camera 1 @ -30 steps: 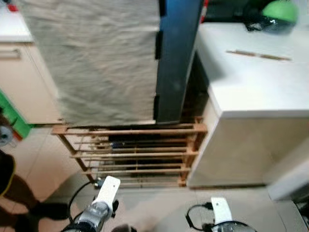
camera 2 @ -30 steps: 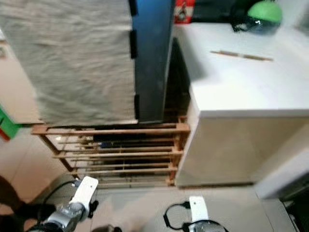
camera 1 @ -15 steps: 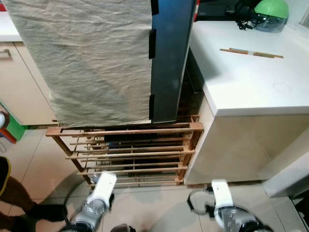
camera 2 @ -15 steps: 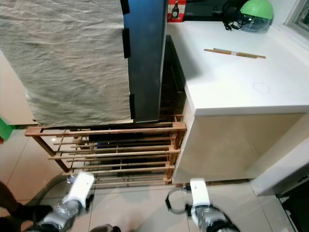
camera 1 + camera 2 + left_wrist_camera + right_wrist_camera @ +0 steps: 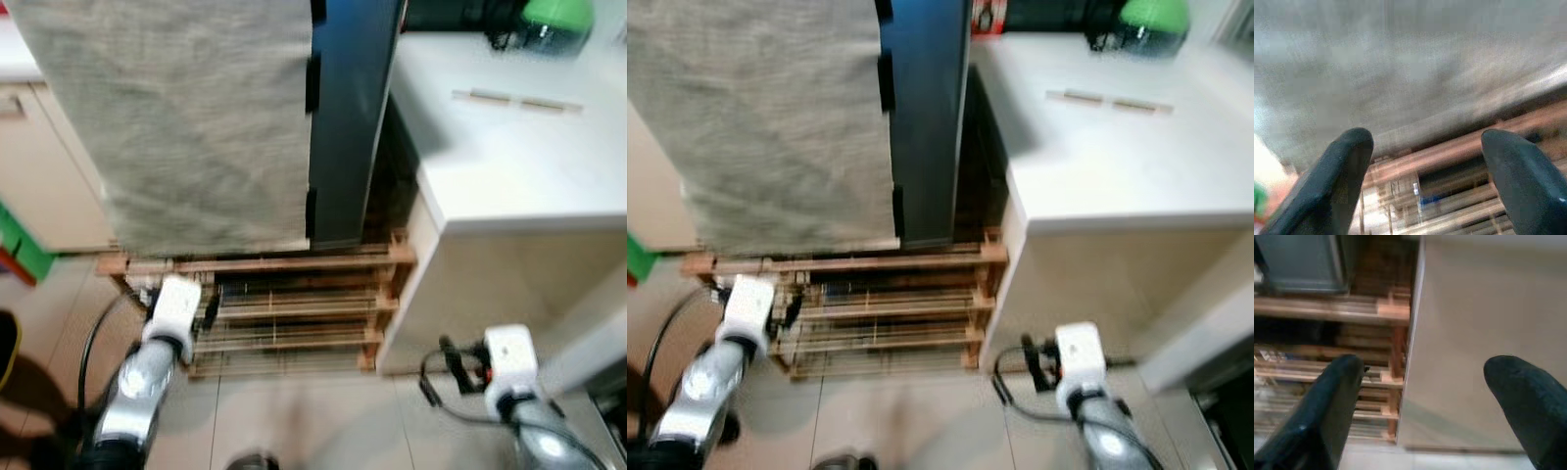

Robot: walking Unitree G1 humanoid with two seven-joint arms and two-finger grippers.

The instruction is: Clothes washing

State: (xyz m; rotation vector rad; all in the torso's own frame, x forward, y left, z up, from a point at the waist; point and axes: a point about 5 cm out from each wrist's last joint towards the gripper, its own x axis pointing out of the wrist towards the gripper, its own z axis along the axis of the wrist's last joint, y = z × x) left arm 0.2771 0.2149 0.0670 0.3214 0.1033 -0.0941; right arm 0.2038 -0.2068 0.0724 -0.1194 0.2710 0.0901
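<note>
A large grey-beige cloth (image 5: 196, 117) hangs down in front of me, its lower edge just above a low wooden slatted rack (image 5: 294, 304). A dark blue upright panel (image 5: 348, 117) stands beside the cloth on its right. My left arm's white wrist (image 5: 174, 305) is raised by the rack's left end. In the left wrist view my left gripper (image 5: 1425, 152) is open, facing the cloth's hem and the rack, with nothing between its fingers. My right wrist (image 5: 509, 357) is low beside the white counter's side wall (image 5: 480, 284). My right gripper (image 5: 1422, 396) is open and empty.
The white counter (image 5: 519, 157) on the right carries a thin wooden stick (image 5: 514, 98) and a green rounded object (image 5: 554, 20) at its far end. A beige cabinet (image 5: 49, 176) stands at the left with something green (image 5: 20, 250) at its foot. Tiled floor (image 5: 313, 421) lies before the rack.
Both arms have lifted: the left wrist now reaches the rack's left end, the right has risen and moved right beside the counter. The picture is now blurred.
</note>
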